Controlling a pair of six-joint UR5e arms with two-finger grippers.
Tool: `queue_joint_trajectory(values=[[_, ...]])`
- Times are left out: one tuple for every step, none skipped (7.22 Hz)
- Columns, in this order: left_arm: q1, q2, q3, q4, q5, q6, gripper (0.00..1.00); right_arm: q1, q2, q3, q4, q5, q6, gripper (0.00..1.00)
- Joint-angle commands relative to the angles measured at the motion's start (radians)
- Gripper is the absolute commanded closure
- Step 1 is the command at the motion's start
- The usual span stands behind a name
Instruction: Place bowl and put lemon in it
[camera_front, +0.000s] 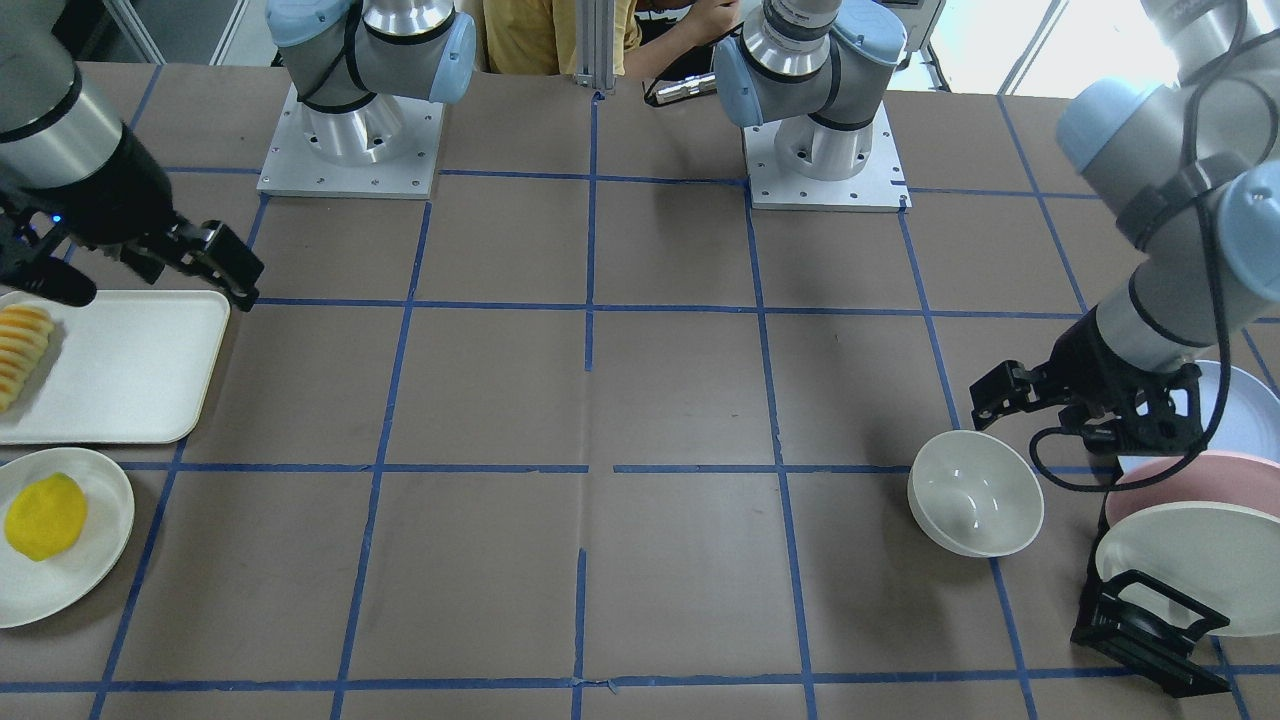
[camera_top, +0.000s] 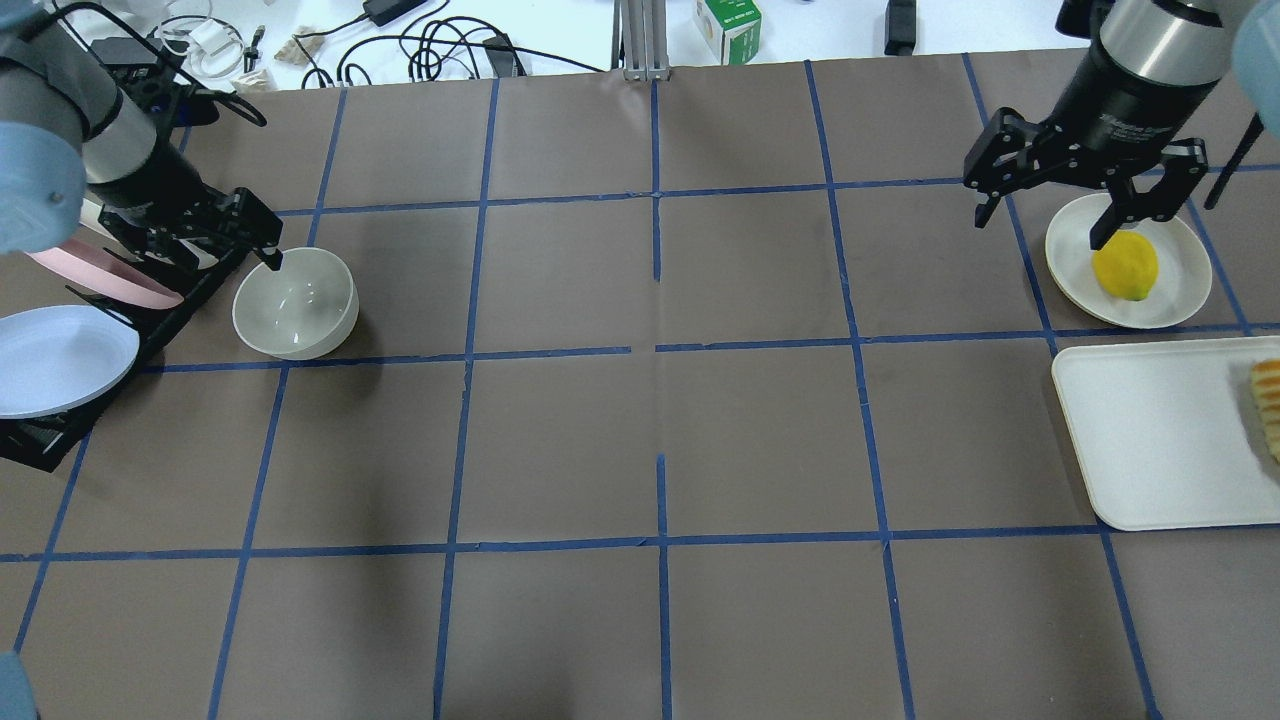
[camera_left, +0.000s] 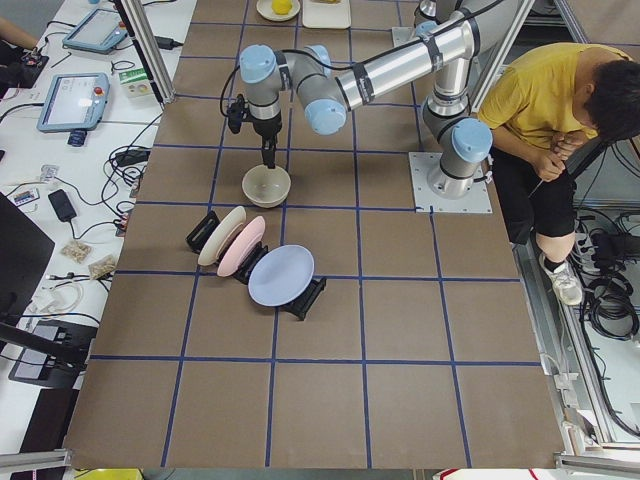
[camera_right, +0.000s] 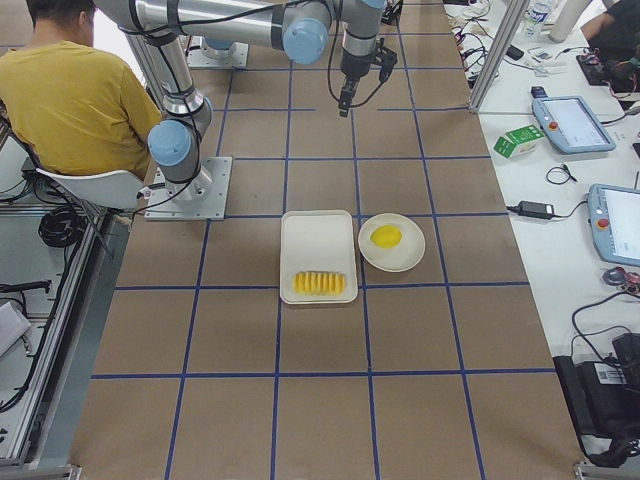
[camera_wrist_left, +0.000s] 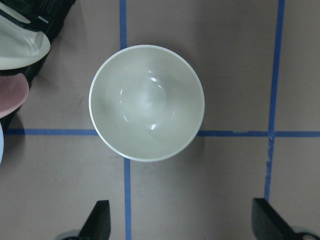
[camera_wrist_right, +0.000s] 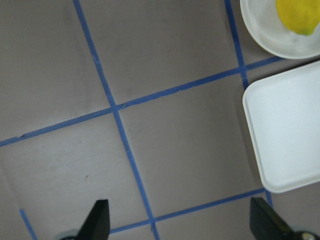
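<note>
L gripper (camera_wrist_left: 185, 222): jaws spread wide, nothing in them; it hangs over the bowl.
Bowl (camera_wrist_left: 146, 102): upright on the table, right under the L jaws and a bit ahead of them. Fingertips (camera_wrist_left: 100, 220) look apart from the rim in the wrist view; from overhead one tip sits at the rim, can't tell if it touches.
R gripper (camera_wrist_right: 182, 222): jaws also wide apart, empty, up over bare table.
Lemon (camera_top: 1125, 267): on a round plate (camera_top: 1075, 270), off to one side of the R jaws, not between them.
Beside L jaws: black plate rack (camera_front: 1140, 640) just next to the bowl, w/ cream plate (camera_left: 222, 237), pink plate (camera_left: 243, 247) and pale blue plate (camera_left: 281, 275) leaning in it.
Beside R jaws: cream tray (camera_top: 1150, 440) next to the round plate, w/ a ridged bread roll at one end.
Surface: table (camera_top: 650, 450) under brown paper w/ blue tape grid.
Room: person in yellow shirt (camera_left: 540, 90) seated by the arm bases; side bench w/ cables (camera_top: 430, 45), a green carton (camera_top: 728, 17), tablets (camera_right: 570, 120).
</note>
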Motion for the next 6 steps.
queue_joint_trajectory(values=[[0.052,-0.072,-0.046,0.117,-0.002,0.060,0.00,-0.109,0.095,0.002,-0.133,-0.011,-0.239,0.00],[0.054,-0.089,-0.049,0.129,-0.004,0.063,0.00,-0.178,0.147,0.007,-0.148,-0.005,-0.331,0.00],[0.054,-0.108,-0.073,0.173,-0.002,0.072,0.00,-0.236,0.214,0.007,-0.245,-0.004,-0.466,0.00],[0.063,-0.112,-0.112,0.270,-0.001,0.124,0.00,-0.257,0.303,0.006,-0.386,-0.007,-0.580,0.00],[0.068,-0.130,-0.130,0.293,-0.004,0.114,0.00,-0.257,0.383,-0.001,-0.463,-0.037,-0.602,0.00],[0.069,-0.147,-0.123,0.298,-0.022,0.114,0.00,-0.257,0.434,-0.010,-0.499,-0.086,-0.596,0.00]])
